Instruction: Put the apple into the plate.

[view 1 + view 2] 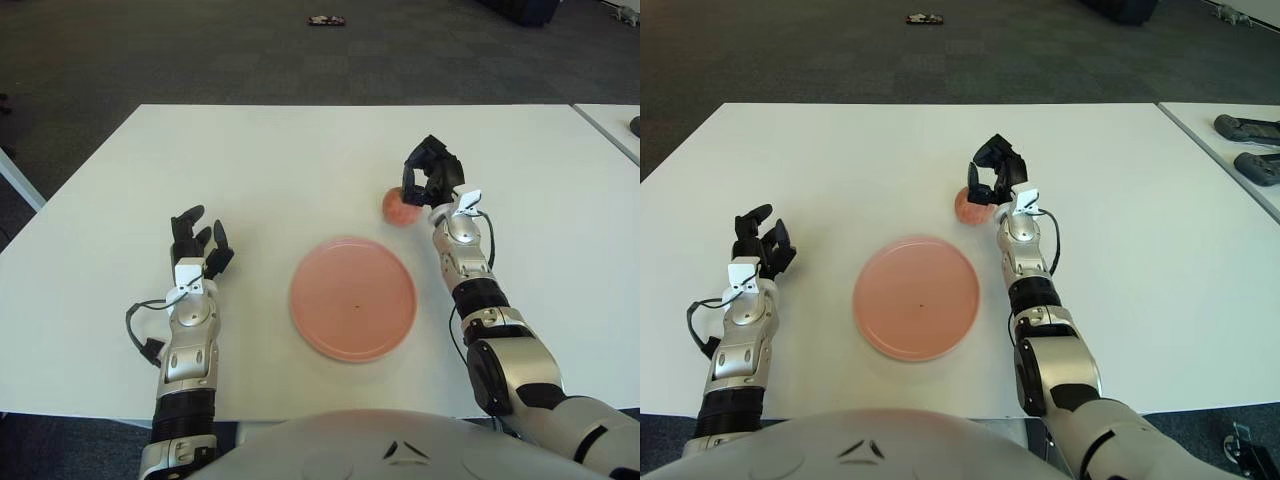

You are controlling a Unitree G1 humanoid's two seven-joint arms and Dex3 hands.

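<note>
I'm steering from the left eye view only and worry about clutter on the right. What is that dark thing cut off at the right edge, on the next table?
Observer: A dark handheld controller, showing more in the right eye view but cut off there too, lying on the neighbouring table.
Operator: Is it alone?
Observer: No. A second controller lies nearer the robot, apart from it; both are far right of the right robot hand by the apple. The left robot hand shows left of the plate.
</note>
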